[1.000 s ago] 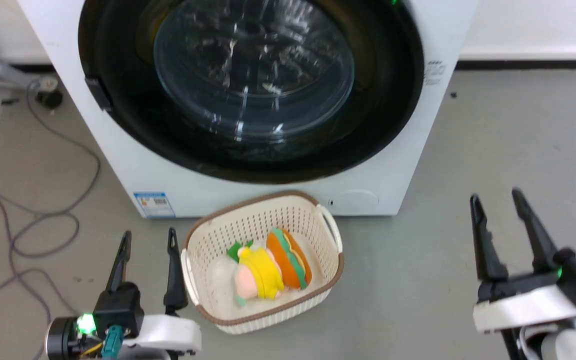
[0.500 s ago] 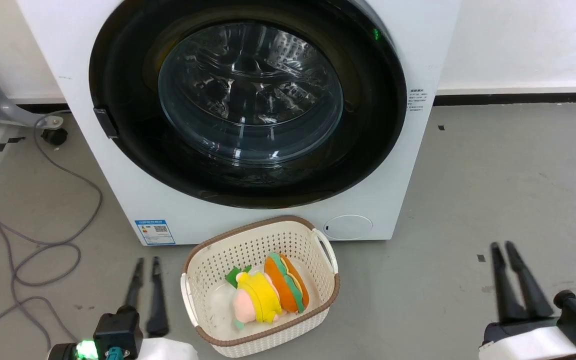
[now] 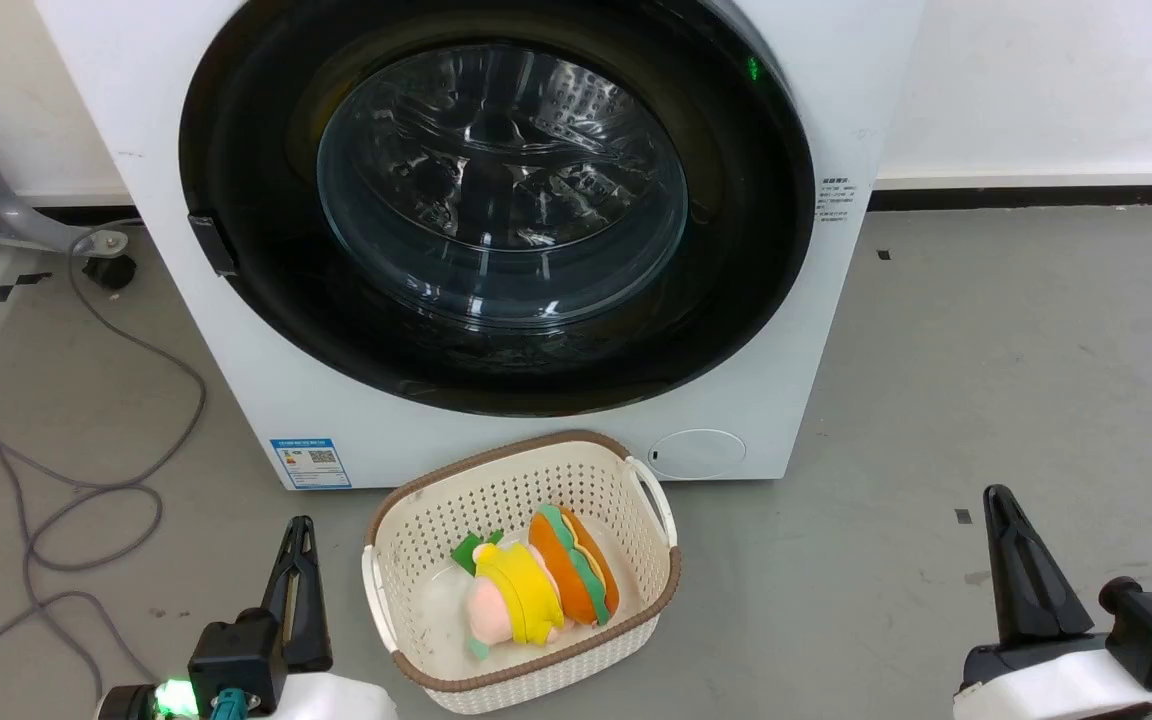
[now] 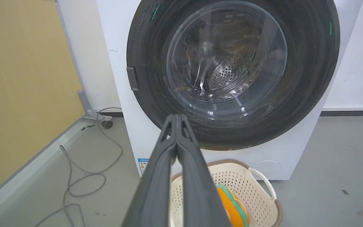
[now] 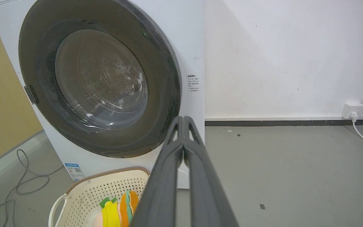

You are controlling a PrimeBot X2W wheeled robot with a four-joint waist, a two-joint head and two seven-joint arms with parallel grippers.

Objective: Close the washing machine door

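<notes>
The washing machine [image 3: 236, 400] is a white front-loader filling the top of the head view. Its door [image 3: 501, 190], a glossy black ring around a bulging glass window, lies flat against the washer's front with its latch tab at the left. Low at the left, my left gripper [image 3: 298, 525] is shut and holds nothing, pointing at the washer. At the lower right, my right gripper [image 3: 998, 495] is likewise shut and holds nothing. Neither touches the door. The left wrist view shows the left gripper [image 4: 176, 116] well short of the door [image 4: 232, 63]. In the right wrist view, the right gripper [image 5: 184, 118] points past the door [image 5: 99, 78].
A cream basket [image 3: 674, 585] holding soft toys [image 3: 536, 575] stands on the floor just before the washer, between my grippers. Grey cables [image 3: 86, 470] loop on the floor at the left. A yellow panel [image 4: 17, 78] stands at the far left, a wall socket [image 5: 351, 110] at the right.
Both grippers have gone from open to shut, their fingers now pressed together. The head camera shifted, so more of the washer's front shows. The door looks unchanged.
</notes>
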